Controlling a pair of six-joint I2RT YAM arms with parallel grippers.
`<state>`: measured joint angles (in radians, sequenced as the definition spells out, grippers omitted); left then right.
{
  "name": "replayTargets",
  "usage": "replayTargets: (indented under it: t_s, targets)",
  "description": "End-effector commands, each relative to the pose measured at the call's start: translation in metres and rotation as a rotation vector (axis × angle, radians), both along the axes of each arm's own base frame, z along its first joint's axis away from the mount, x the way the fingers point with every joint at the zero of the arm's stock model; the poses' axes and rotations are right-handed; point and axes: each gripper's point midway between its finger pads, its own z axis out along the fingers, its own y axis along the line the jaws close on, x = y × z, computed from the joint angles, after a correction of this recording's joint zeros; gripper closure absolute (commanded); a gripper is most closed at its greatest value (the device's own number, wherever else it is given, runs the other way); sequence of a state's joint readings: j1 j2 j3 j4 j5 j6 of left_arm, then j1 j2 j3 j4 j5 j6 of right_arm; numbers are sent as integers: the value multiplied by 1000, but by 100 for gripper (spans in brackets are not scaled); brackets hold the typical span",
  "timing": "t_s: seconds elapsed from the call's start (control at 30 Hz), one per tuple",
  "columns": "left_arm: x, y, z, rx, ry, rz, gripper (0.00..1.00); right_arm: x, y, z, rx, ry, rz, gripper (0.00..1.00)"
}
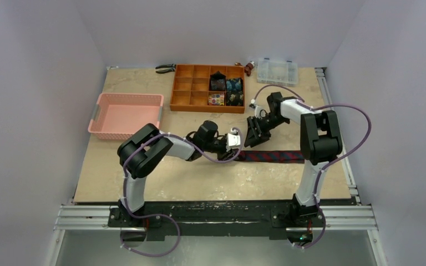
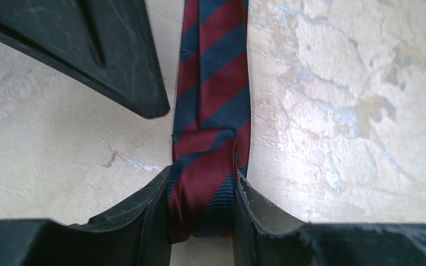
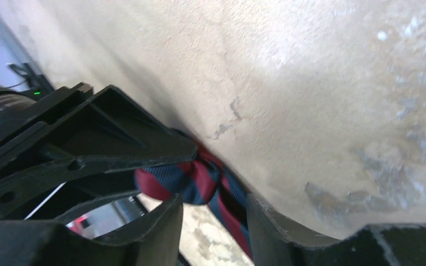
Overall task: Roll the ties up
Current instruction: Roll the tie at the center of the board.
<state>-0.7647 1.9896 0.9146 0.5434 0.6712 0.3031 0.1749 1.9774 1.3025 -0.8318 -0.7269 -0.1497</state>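
Right now the step in hand looks like starting the roll on the long narrow navy necktie with dark red diagonal stripes. It lies flat and straight on the pale stone-patterned desk in front of the right arm, with its left end turned back over itself. The left fingers grip that doubled end, one against each edge of the fold, and the rest of the fabric runs straight away from them. The right fingers stand apart just beside the fold and hold nothing; the striped fabric shows in the gap between them. To do this well, the left fingers should turn the fold squarely along the tie's length, so each wrap lands on the last and the edges stay level. A slanted start would likely give a cone rather than a neat bundle. The right fingers seem best used pressing the flat fabric just ahead of the roll, keeping it taut without crowding the left fingers, which are very near. Silky cloth probably springs open, so the grip should not loosen until the other side has it pinned. Small rolled tie bundles already sit in the orange wooden divided tray at the far side.
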Motion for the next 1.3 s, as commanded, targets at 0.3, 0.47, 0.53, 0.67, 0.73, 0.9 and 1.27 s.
replayTargets:
  t_s: [0.3, 0.47, 0.53, 0.67, 0.73, 0.9, 1.27]
  targets:
    - [-21, 66, -75, 442, -195, -148, 95, -40, -3, 4, 104, 145, -34, 62]
    - [-22, 61, -59, 373, 17, -57, 96, -28, -20, -21, -21, 90, -31, 76]
    - [-25, 55, -45, 304, 91, -47, 96, -18, -25, -32, -69, 64, -43, 79]
    - [-21, 39, -2, 129, 138, -28, 96, -16, -33, -51, -134, 73, -58, 81]
    - [-17, 31, 22, 51, 131, -21, 95, -20, -38, -59, -165, 85, -51, 81]
    - [-7, 15, 74, -85, 111, -15, 93, -22, -46, -71, -212, 95, -46, 81]
    - [-21, 54, -2, 293, 27, 0, 91, -6, -48, -73, -235, 78, -35, 82]
